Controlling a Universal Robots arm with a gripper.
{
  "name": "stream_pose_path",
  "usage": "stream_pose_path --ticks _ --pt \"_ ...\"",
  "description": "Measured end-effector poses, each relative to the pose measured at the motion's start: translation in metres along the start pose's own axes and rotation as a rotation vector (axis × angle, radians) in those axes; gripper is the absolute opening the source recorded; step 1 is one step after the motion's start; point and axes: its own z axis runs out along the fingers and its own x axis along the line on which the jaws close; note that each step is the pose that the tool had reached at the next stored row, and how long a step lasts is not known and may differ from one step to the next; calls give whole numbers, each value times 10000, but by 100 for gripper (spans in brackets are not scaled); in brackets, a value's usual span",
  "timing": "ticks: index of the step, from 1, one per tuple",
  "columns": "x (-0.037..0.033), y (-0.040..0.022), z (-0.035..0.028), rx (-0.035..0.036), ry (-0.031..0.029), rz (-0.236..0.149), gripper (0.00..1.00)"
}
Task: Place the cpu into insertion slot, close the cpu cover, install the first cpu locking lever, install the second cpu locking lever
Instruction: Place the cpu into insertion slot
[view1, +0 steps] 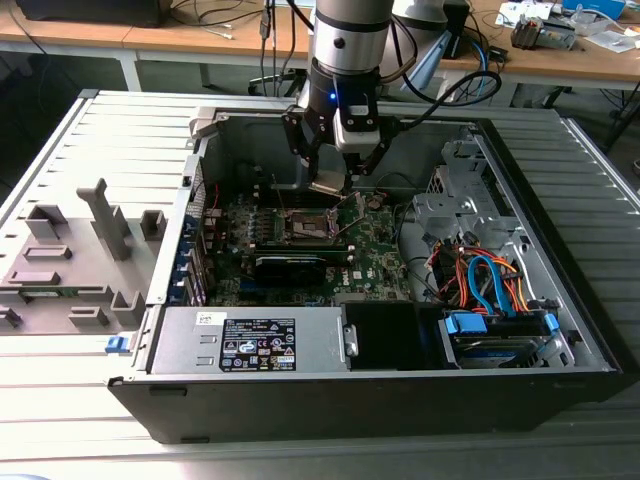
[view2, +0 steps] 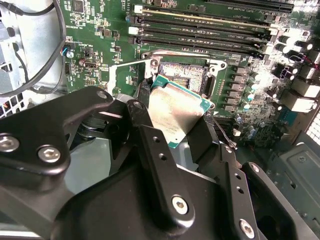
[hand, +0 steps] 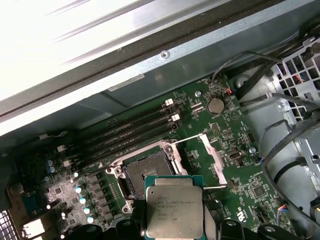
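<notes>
My gripper (view1: 329, 183) hangs inside the open computer case, shut on the cpu (view1: 328, 186), a flat silver-beige square chip. In both wrist views the cpu (view2: 175, 110) (hand: 174, 210) sits between the black fingers (view2: 141, 107), tilted and held a little above the board. The insertion slot (view1: 308, 228) (view2: 182, 74) (hand: 149, 170) lies just under and beside it, its contact field bare. The cpu cover (hand: 210, 154) (view2: 120, 75) stands swung open beside the socket. Thin wire levers (hand: 186, 140) are raised off the socket.
Long black memory slots (hand: 125, 132) run beside the socket. A power supply (view1: 250, 342) lies along the case's near wall, with coloured cables (view1: 485, 280) and a drive at the exterior view's right. A grey fixture (view1: 75, 260) stands outside the case on the left.
</notes>
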Motion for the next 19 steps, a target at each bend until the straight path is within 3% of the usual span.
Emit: stream_pose_path --ticks 19 --pt "0 0 0 -6 1 345 55"
